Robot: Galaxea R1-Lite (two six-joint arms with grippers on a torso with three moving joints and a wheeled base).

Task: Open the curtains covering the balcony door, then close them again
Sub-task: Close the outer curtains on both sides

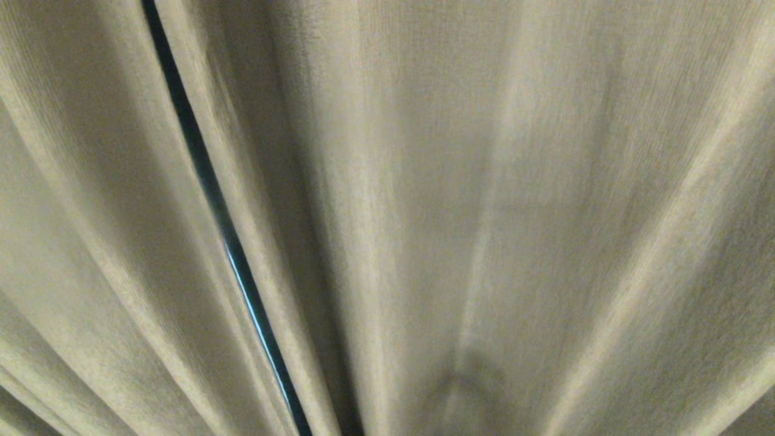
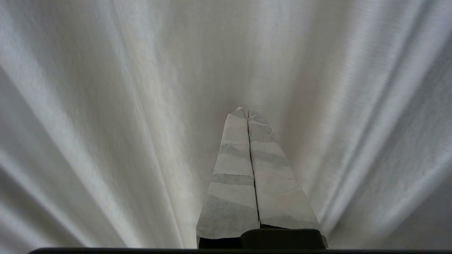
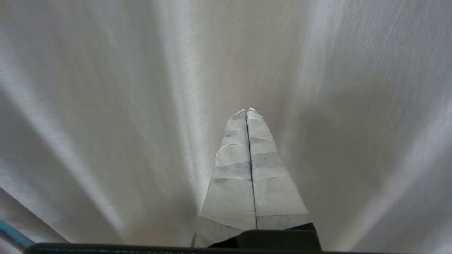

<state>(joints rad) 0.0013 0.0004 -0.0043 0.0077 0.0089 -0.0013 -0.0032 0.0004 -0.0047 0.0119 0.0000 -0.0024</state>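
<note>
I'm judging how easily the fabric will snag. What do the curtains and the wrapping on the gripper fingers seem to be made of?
The curtains look like woven, matte beige cloth: a fine ribbed grain and soft pleats show. The left gripper and right gripper, both shut, have fingers wrapped in what seems pale tape or paper, creased in overlapping bands; which one is unclear.

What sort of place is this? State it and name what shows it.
Probably a room indoors, right up against a curtained opening. Pleated beige curtains fill the head view, and a narrow dark gap runs between two panels. Nothing else of the room shows.
</note>
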